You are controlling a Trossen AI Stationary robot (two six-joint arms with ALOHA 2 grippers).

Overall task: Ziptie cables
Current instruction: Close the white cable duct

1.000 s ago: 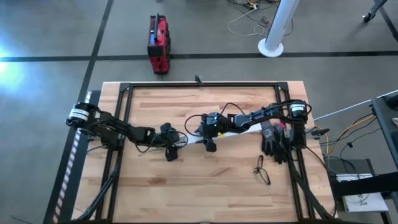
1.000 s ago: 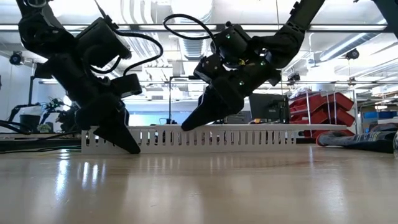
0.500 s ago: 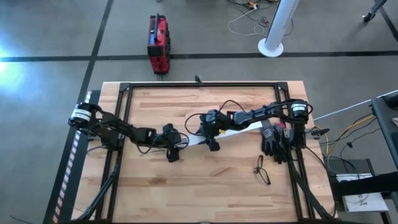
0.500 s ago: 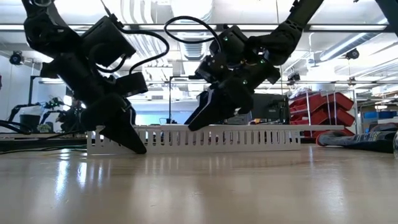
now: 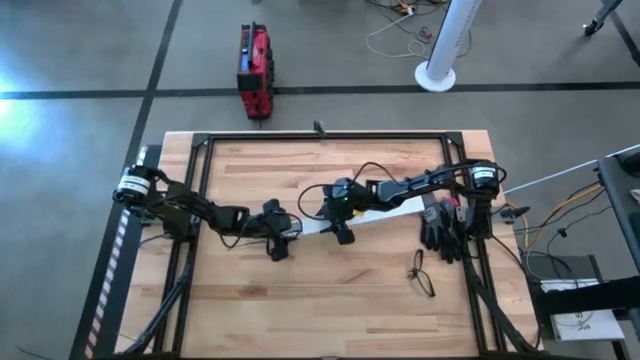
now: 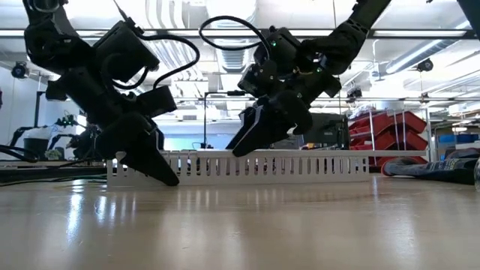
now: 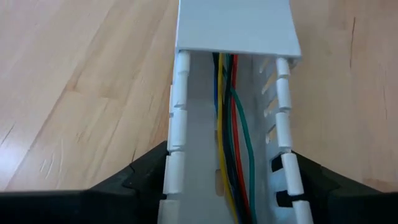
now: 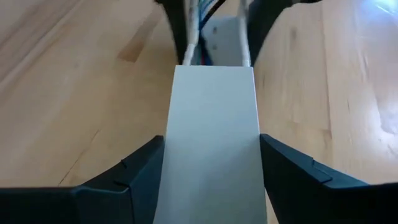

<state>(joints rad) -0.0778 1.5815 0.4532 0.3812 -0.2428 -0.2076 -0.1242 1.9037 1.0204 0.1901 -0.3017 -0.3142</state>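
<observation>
The cable duct (image 5: 345, 217) lies flat near the middle of the table (image 5: 330, 310), running between the two arms. It is a white slotted channel. Inside it lie the wires (image 7: 229, 134), yellow, red, green and a darker one, running lengthwise along the floor of the channel. A flat cover (image 8: 212, 140) sits over the part of the duct nearer the right arm; the part nearer the left arm is uncovered.

The left gripper (image 5: 277, 238) holds the open end of the duct. Its fingers (image 7: 146, 174) press against the outside of both slotted walls, at duct width. The right gripper (image 5: 342, 225) straddles the covered part. Its fingers (image 8: 134, 174) sit just beside the two long edges of the cover; whether they pinch it or only bracket it cannot be told.

Procedure for the step in hand, judged from this layout:

1. Keep the left grip firm and low, so that the duct does not slide or lift off the wood.
2. Move the cover only along the duct's length. Any sideways twist would likely catch the thin wall tabs.
3. Keep the fingertips clear of the wires, so that the bundle stays straight for tying.

No zip tie can be made out. A pair of gloves (image 5: 440, 225) and a pair of eyeglasses (image 5: 423, 273) lie apart, near the right arm's base.
</observation>
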